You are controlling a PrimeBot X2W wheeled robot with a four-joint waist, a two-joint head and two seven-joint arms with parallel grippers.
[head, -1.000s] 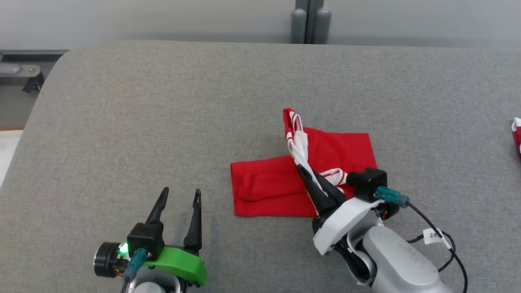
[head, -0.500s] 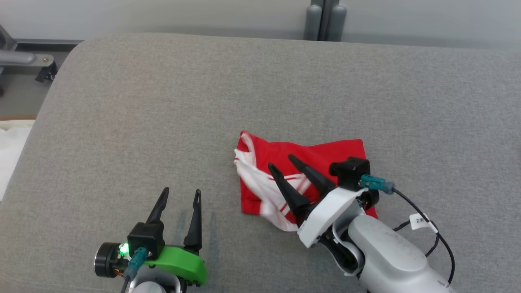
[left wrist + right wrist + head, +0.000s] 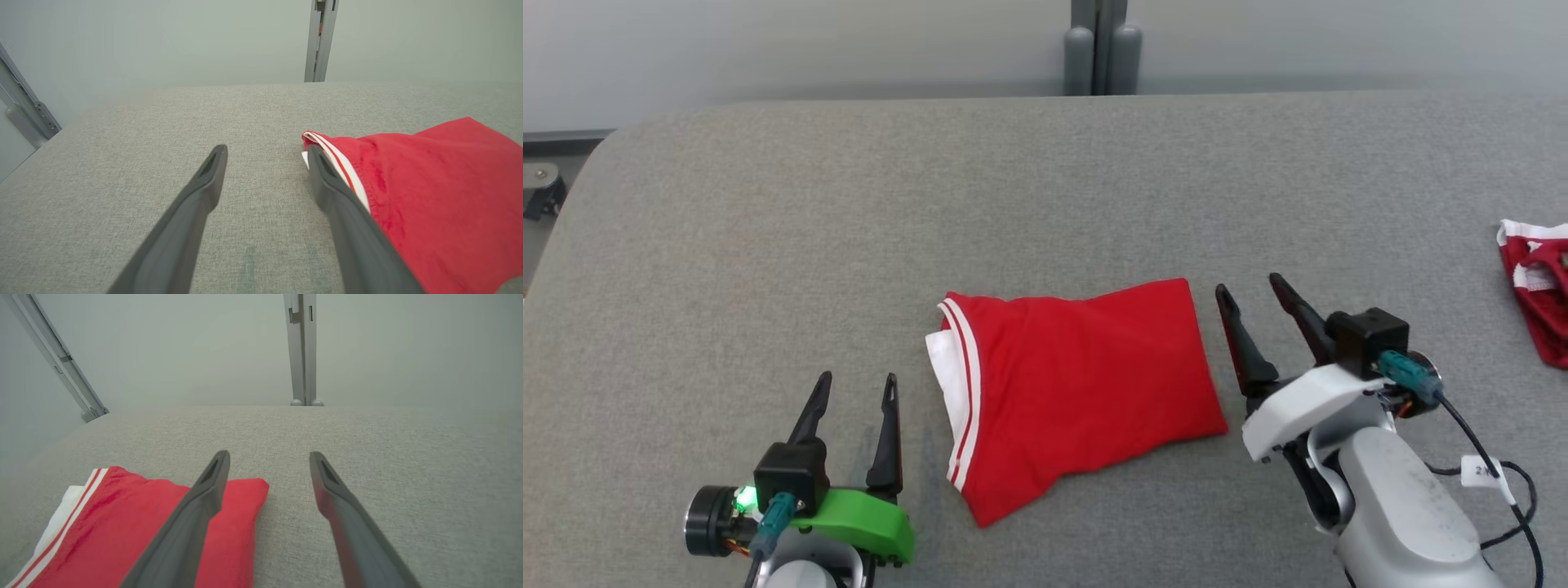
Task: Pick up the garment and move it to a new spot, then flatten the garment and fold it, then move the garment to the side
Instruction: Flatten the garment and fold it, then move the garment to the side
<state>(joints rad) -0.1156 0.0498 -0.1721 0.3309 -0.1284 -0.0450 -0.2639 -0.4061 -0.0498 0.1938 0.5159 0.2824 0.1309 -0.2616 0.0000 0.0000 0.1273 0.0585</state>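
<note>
The garment (image 3: 1078,384) is red with white stripes along its left hem, and it lies folded into a rough rectangle on the grey table (image 3: 849,220). My right gripper (image 3: 1250,287) stands open just right of the garment's right edge, holding nothing. My left gripper (image 3: 856,382) is open near the front edge, a little left of the striped hem. In the left wrist view the garment (image 3: 441,192) lies beside my right-hand finger (image 3: 347,228). In the right wrist view the garment (image 3: 122,526) lies to the left, partly behind my left-hand finger (image 3: 192,526).
Another red and white piece of cloth (image 3: 1539,286) lies at the table's right edge. A grey post (image 3: 1103,45) stands behind the table's far edge. The table's left corner is rounded.
My right gripper opened and let go of the garment, then drew back to the right. The garment now lies flat with the red side up. The head camera has also shifted.
</note>
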